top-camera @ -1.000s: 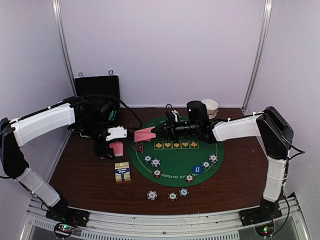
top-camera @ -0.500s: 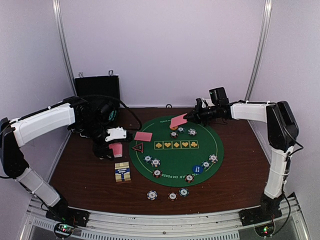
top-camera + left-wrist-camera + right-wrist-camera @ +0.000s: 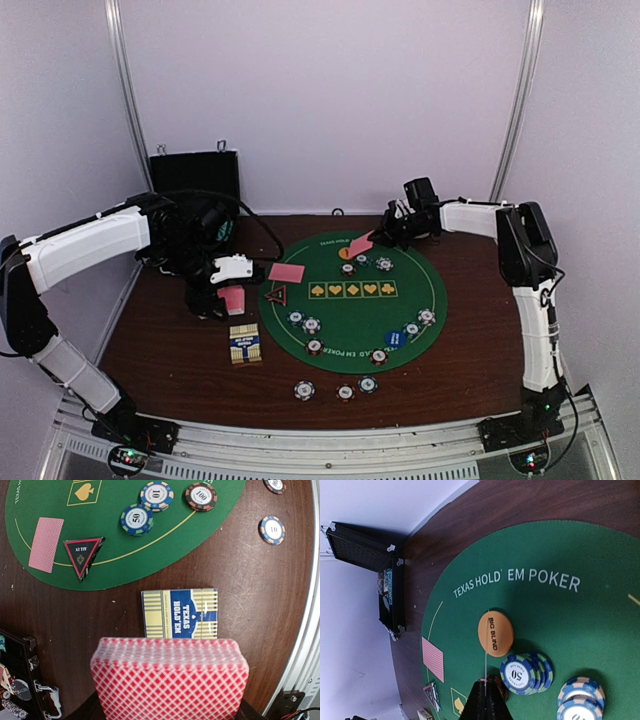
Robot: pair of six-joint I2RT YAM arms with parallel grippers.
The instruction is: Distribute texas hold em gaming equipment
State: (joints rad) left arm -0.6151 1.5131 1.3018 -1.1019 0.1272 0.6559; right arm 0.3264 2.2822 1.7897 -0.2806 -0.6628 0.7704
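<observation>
One deck (image 3: 170, 680) sits clamped in our left gripper (image 3: 229, 299) beside the mat (image 3: 350, 322). Farther out, our right gripper (image 3: 487, 695) pinches a single card (image 3: 360, 243) edge-on over the orange button (image 3: 495, 632). We should lay it flat, clear of the chips (image 3: 520, 674).

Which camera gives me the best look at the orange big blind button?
Right wrist: the orange button is close, its label readable. Top external shows it small, partly behind the held card. Left wrist misses it.
</observation>
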